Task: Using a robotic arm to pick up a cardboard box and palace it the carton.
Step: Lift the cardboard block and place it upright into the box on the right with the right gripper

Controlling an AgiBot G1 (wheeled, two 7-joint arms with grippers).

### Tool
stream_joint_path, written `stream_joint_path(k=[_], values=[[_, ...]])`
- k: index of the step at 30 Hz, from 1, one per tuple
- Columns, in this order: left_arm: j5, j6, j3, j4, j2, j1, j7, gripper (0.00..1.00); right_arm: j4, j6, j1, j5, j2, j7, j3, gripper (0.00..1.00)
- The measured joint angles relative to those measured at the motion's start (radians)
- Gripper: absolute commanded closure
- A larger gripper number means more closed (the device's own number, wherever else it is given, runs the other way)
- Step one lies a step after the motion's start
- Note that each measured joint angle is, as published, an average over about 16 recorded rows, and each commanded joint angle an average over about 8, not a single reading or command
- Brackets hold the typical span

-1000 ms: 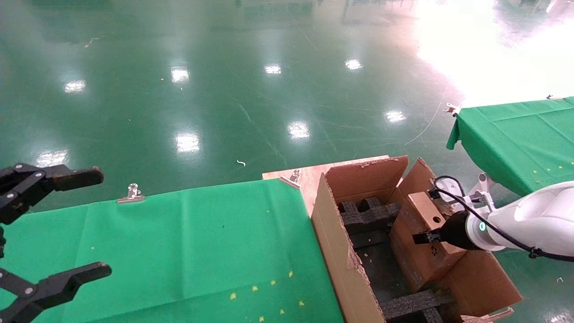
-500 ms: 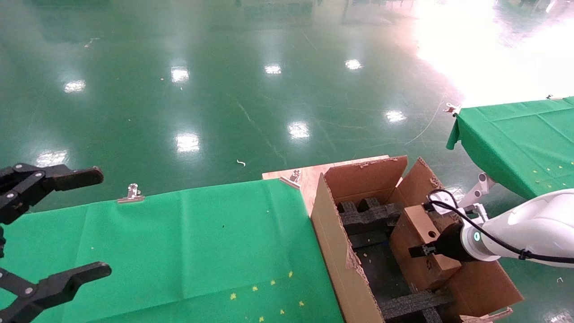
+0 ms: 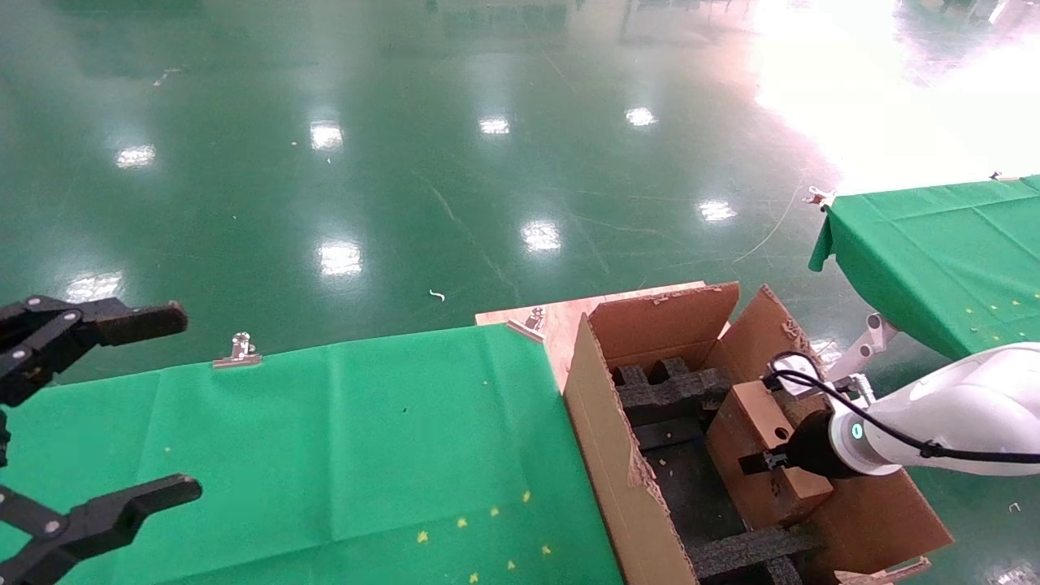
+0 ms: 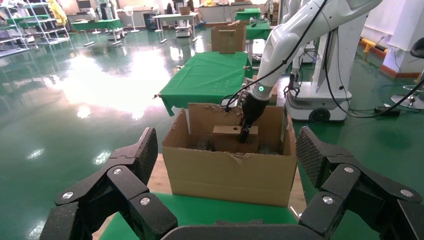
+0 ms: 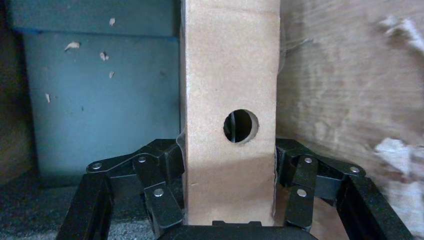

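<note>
The small brown cardboard box with a round hole hangs low inside the large carton, along its right wall. My right gripper, on the white robotic arm, is shut on the box. The right wrist view shows the cardboard box clamped between both fingers. In the left wrist view the cardboard box is below the carton rim under the robotic arm. My left gripper hovers open and empty over the green table at far left, seen also as the left gripper.
Black foam inserts line the carton floor. The carton stands beside a green-clothed table with a metal clip and a bare wooden corner. Another green table stands at the right. Shiny green floor lies beyond.
The right arm has lowered the cardboard box deeper into the carton and shifted it slightly nearer. The left gripper has not moved.
</note>
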Motion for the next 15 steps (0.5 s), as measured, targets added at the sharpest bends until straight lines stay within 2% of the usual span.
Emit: stream_joint_path(k=[5, 7, 15], values=[[0.000, 0.000, 0.000, 0.000, 0.000, 0.000, 0.000, 0.00, -0.013, 0.001, -0.006, 0.018, -0.007, -0.018, 0.000, 0.16], [0.000, 0.000, 0.000, 0.000, 0.000, 0.000, 0.000, 0.00, -0.015, 0.002, -0.007, 0.022, -0.009, -0.022, 0.000, 0.00], [0.000, 0.000, 0.000, 0.000, 0.000, 0.000, 0.000, 0.00, -0.017, -0.001, -0.003, 0.024, -0.008, -0.022, 0.002, 0.00]])
